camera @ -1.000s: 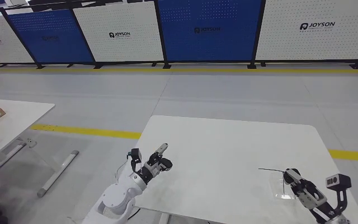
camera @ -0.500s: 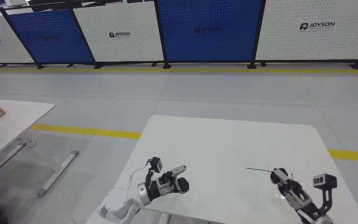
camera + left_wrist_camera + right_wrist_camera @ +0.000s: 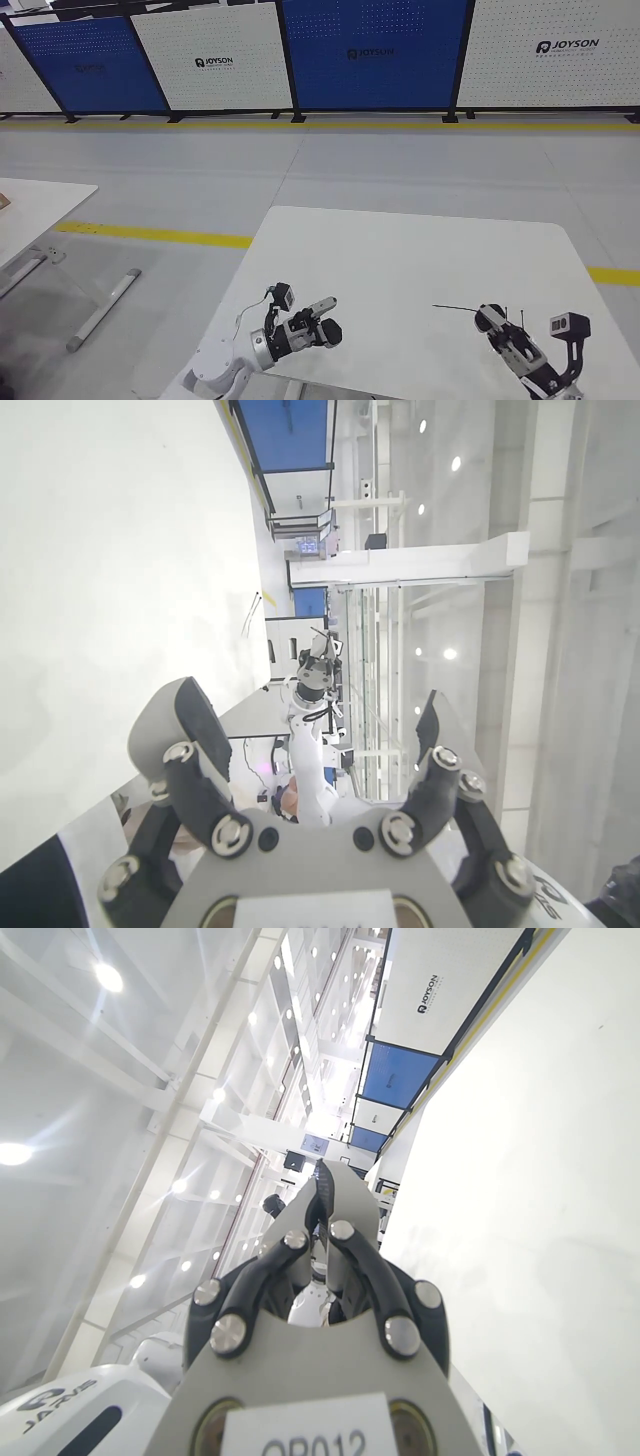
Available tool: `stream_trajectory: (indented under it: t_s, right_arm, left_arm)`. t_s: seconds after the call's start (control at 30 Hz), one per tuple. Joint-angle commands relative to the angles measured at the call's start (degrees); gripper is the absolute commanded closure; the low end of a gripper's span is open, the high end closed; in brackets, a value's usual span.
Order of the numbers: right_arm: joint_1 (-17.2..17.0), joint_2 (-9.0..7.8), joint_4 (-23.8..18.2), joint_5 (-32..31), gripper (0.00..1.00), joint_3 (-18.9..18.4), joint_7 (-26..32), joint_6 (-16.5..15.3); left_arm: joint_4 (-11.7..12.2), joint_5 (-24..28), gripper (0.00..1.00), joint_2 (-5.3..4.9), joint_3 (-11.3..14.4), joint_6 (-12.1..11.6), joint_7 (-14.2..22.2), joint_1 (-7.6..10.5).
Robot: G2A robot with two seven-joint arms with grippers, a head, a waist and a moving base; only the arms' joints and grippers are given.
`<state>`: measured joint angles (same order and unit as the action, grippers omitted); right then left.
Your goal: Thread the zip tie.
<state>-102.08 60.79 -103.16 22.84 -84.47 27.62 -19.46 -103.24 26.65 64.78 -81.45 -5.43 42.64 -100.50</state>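
Lower right, the right gripper [image 3: 485,316] pinches the zip tie [image 3: 452,309] between its fingers over the tabletop [image 3: 400,250]. Lower left, the left gripper [image 3: 329,318] has its fingers wide apart.

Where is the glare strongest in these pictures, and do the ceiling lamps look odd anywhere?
Right wrist view: the ceiling lamps flare into starbursts. Left wrist view: the table glares nearly blank white. Top view: even light, with the zip tie showing dark against the table.
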Motion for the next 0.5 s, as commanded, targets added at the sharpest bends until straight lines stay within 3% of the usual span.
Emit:
stream_trajectory:
  t_s: [0.0, 0.2, 0.37, 0.47]
  right_arm:
    - [0.0, 0.00, 0.0, 0.0, 1.00, 0.0, 0.0, 0.0]
    - [0.7, 0.72, -2.1, -3.2, 1.00, 4.3, -3.4, 0.3]
    - [2.4, 1.81, -2.6, -7.4, 1.00, 9.7, -9.5, 0.1]
    - [2.6, 1.93, -2.6, -8.0, 1.00, 10.2, -10.3, 0.2]
  left_arm:
    - [0.0, 0.0, 0.00, 0.00, 0.0, 0.0, 0.0, 0.00]
    - [0.3, 0.0, 0.00, 0.44, 3.0, 0.3, -5.4, 1.67]
    - [2.3, -1.6, 0.00, 1.05, 5.4, -1.1, -13.8, 3.91]
    - [2.9, -2.1, 0.00, 1.13, 5.8, -1.4, -14.7, 4.25]
